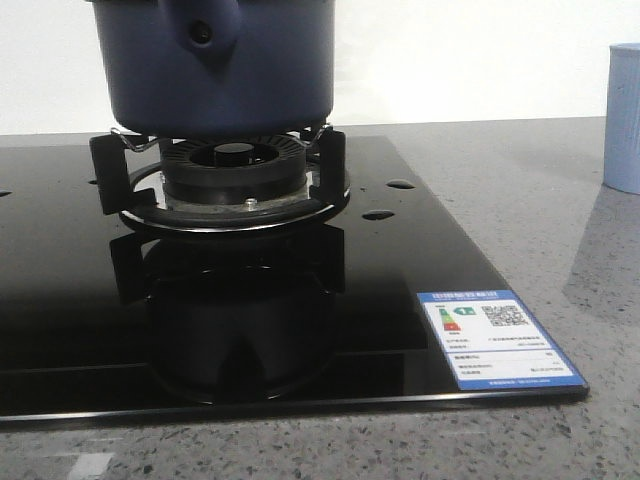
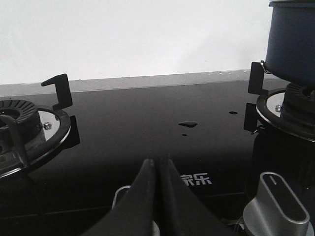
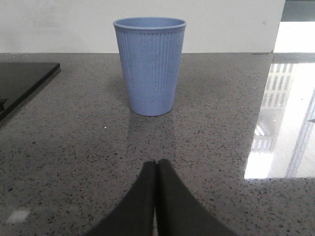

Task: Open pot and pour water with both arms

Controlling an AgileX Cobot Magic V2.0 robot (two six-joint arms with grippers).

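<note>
The dark navy-blue pot (image 1: pixel 220 70) stands on the burner grate (image 1: pixel 230 170) of the black glass stove; its handle mount with a round hole faces the front camera. Its top and lid are cut off by the frame. The pot also shows in the left wrist view (image 2: pixel 293 42). My left gripper (image 2: pixel 157 164) is shut and empty, low over the stove's front between the two burners. My right gripper (image 3: pixel 156 164) is shut and empty over the grey counter, facing a pale blue ribbed cup (image 3: pixel 149 66) that stands upright and apart from it.
A second burner (image 2: pixel 24 128) sits on the stove's left side. A silver stove knob (image 2: pixel 278 206) is close beside the left gripper. Small water drops (image 2: pixel 188 124) lie on the black glass. A blue energy label (image 1: pixel 495 340) marks the stove's front right corner.
</note>
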